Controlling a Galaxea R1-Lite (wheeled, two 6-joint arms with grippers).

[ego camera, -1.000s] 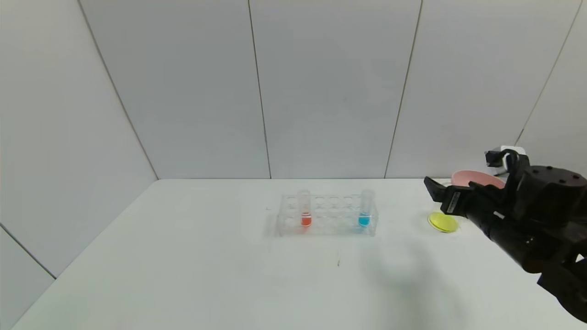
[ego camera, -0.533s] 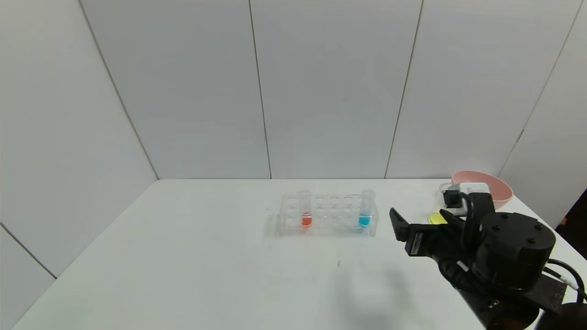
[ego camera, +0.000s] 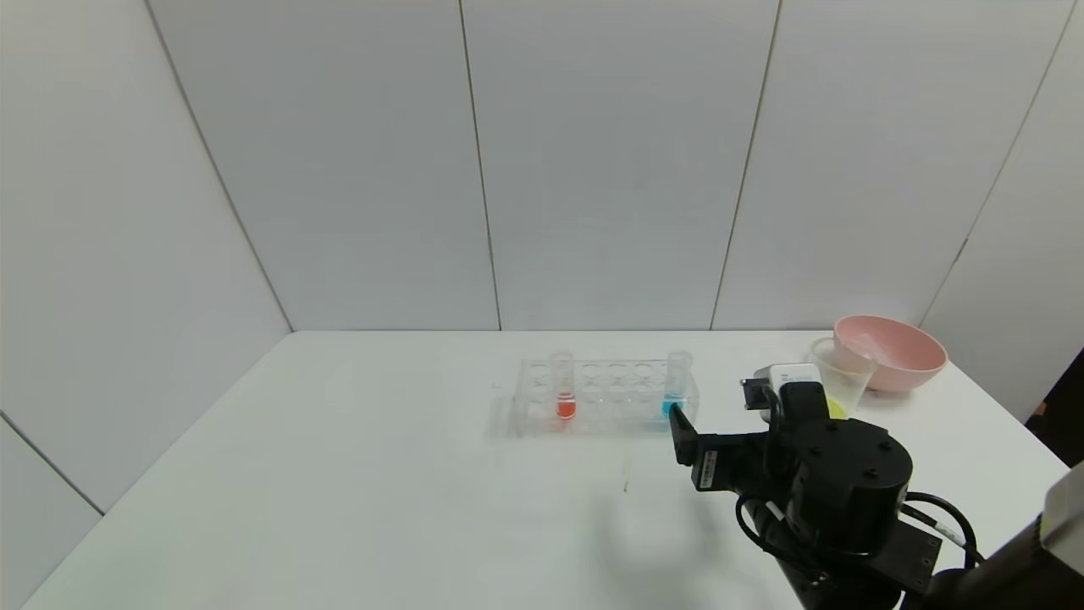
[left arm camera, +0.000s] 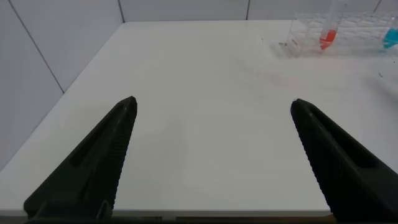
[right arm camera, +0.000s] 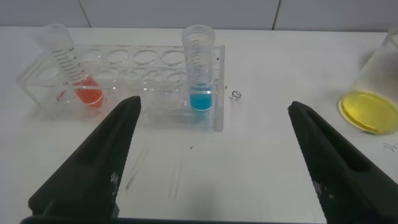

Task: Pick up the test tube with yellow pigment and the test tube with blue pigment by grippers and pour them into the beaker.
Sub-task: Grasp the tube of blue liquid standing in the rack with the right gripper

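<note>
Head view: the right tool (ego camera: 682,432) hangs over the counter (ego camera: 339,474) toward its right edge, its fingers spread wide and pinching nothing. The test tube with blue pigment (ego camera: 675,385) stands upright in the right-end hole of the clear rack (ego camera: 605,398), just beyond the tool tips, toward the counter's far edge. A tube with red-orange liquid (ego camera: 562,385) stands near the rack's left end and is not part of the task.

The right wrist view shows the test tube with blue pigment (right arm camera: 199,74) between the 2 spread fingers, ahead of them, long axis vertical. The right arm is clearly the nearer arm; a forward advance appears to be what the next move calls for.

The beaker (ego camera: 838,373) stands near the far right corner, touching or just beside the pink bowl (ego camera: 889,352), and holds yellow liquid.

The left tool (left arm camera: 211,155) is spread and empty over the counter's left side, well apart from the rack.
</note>
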